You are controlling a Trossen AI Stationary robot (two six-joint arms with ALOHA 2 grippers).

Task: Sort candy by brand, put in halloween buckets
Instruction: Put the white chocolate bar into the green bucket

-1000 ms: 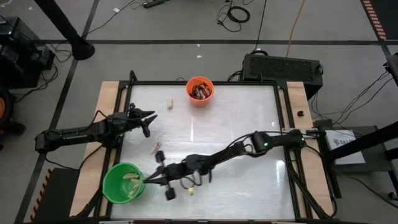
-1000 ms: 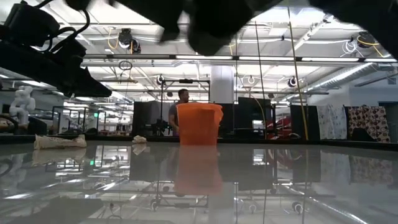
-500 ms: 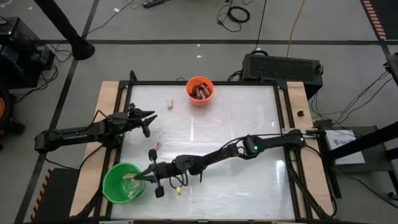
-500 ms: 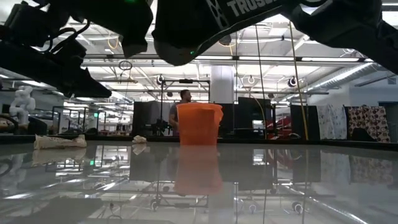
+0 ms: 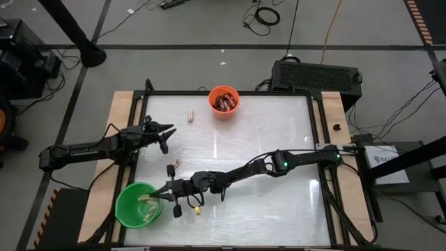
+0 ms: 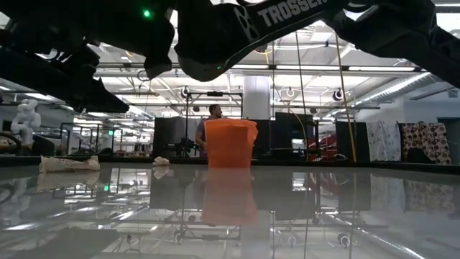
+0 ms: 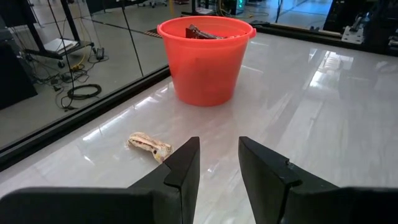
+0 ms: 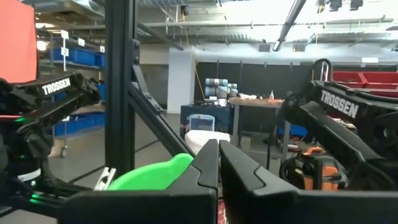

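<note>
Candy of the pale kind lies in the green bucket (image 5: 138, 204) at the bench's near left corner; dark bars fill the orange bucket (image 5: 224, 100) at the far edge. Loose pale pieces remain: one (image 7: 148, 145) near the orange bucket, one (image 5: 176, 164) mid-left. The right gripper (image 5: 167, 195), fingers pressed shut, reaches across to the green bucket's rim; whether it holds candy cannot be told. To drop well, it should be fully over the opening before parting its fingers. The left gripper (image 7: 216, 163), fingers partly apart and empty, waits at the left edge, aimed toward the far pale piece.
</note>
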